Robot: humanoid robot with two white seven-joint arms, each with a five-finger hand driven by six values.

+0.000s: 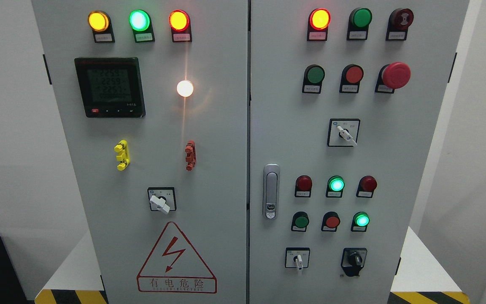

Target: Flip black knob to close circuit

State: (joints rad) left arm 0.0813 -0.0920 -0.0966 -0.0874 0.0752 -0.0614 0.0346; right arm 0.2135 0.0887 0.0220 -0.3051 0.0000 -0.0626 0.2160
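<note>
You are facing a grey electrical cabinet (226, 169) with two doors, and neither of your hands shows in the head view, so you cannot tell whether the fingers are released, clenched or grasping anything. The black knob (355, 259) sits at the lower right of the right door, on a black plate, its handle pointing roughly downward. Just to its left is a white selector switch (298, 259) with its lever pointing down, and above both are two rows of small lamps and buttons, two of them glowing green. Further up the right door you see another white selector (344, 133), a red mushroom button (396, 75) and a lit red lamp (319, 19). A door latch (271, 192) stands at the left edge of this door. The left door carries a digital meter (110, 87), lit yellow, green and red lamps along the top, and a red warning triangle (176, 259) near the bottom.
</note>
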